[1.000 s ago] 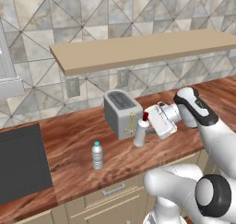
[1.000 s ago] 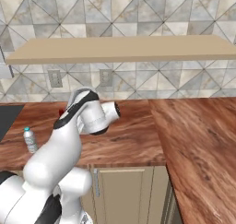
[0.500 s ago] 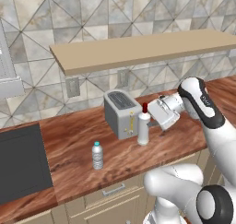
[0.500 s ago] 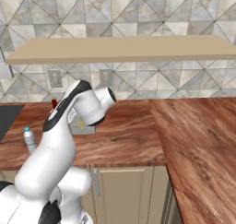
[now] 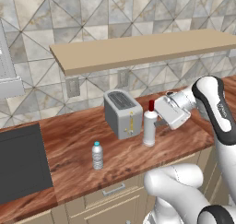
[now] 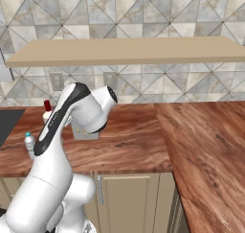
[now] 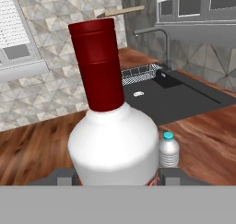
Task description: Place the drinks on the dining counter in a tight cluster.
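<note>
Hiding end effector [image 5: 156, 125] fingertips: white bottle [image 7: 115, 144]

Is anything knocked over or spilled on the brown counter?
No, nothing stands out. The slim white bottle with the red cap is held upright in the air by the silver toaster, with the tool at its side. The small clear bottle with the blue cap is upright too, with no spills showing.

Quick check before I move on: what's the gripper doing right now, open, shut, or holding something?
Gripper: closed on the white bottle with the red cap, which is held upright above the counter.
</note>
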Tool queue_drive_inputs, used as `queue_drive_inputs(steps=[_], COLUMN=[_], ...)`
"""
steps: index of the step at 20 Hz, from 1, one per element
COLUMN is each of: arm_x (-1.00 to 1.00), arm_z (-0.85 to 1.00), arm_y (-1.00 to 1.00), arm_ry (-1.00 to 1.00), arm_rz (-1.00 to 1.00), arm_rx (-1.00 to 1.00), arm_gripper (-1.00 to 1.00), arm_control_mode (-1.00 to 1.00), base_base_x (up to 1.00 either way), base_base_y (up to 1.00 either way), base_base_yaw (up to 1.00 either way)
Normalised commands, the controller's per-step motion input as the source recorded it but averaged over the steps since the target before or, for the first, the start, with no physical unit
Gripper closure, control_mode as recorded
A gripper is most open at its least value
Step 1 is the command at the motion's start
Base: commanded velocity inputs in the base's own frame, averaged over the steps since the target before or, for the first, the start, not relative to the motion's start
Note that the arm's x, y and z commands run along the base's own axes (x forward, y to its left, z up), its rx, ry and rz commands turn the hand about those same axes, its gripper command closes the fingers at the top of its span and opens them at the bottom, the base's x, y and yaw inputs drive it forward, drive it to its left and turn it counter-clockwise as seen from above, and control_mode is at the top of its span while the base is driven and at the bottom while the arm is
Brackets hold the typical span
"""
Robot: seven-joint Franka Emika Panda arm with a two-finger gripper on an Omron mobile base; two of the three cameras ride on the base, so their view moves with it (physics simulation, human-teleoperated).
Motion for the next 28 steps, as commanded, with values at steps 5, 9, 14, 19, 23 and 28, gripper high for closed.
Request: queue_drive_inputs(steps=[5,9,14,19,23,28], arm_x=[0.00,-0.06,-0.40,0.00,0.00,0.00], arm_z=[0.00,0.00,0.00,0.00,0.00,0.00], arm_y=[0.00,0.00,-0.08,0.00,0.00,0.00], arm_ry=[0.00,0.00,-0.01,0.00,0.00,0.00], arm_rz=[0.00,0.00,-0.02,0.00,0.00,0.00], arm_rx=[0.00,0.00,0.02,0.00,0.00,0.00], arm_gripper=[1.00,1.00,1.00,1.00,1.00,1.00], arm_control_mode=[-1.00,-1.00,1.00,1.00,1.00,1.00], base_base_x=[0.00,0.00,-0.40,-1.00,-0.97,-0.76], base_base_y=[0.00,0.00,-0.14,-0.28,0.08,0.14], base_base_yaw=[0.00,0.00,-0.04,-0.37,-0.69,-0.80])
